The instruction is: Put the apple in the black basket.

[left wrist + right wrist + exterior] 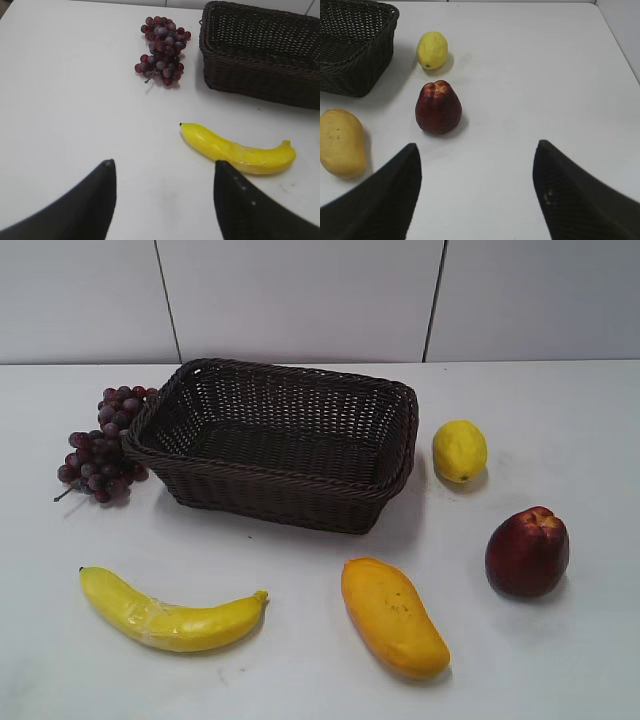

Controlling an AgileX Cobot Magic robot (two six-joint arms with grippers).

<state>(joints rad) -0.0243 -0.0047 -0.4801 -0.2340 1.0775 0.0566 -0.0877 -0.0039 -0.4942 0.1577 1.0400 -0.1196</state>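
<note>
The dark red apple (527, 552) sits on the white table at the right, dimple up; it also shows in the right wrist view (438, 107). The black basket (283, 483) stands at the back centre and is empty; its corner shows in the right wrist view (355, 50) and its side in the left wrist view (260, 75). My right gripper (477, 150) is open and empty, a little short of the apple and to its right. My left gripper (164, 165) is open and empty over bare table, near the banana. Neither gripper shows in the exterior view.
A yellow lemon (459, 450) lies right of the basket, beyond the apple. An orange mango (393, 616) lies in front, left of the apple. A banana (168, 612) lies at the front left. Purple grapes (102, 445) lie left of the basket.
</note>
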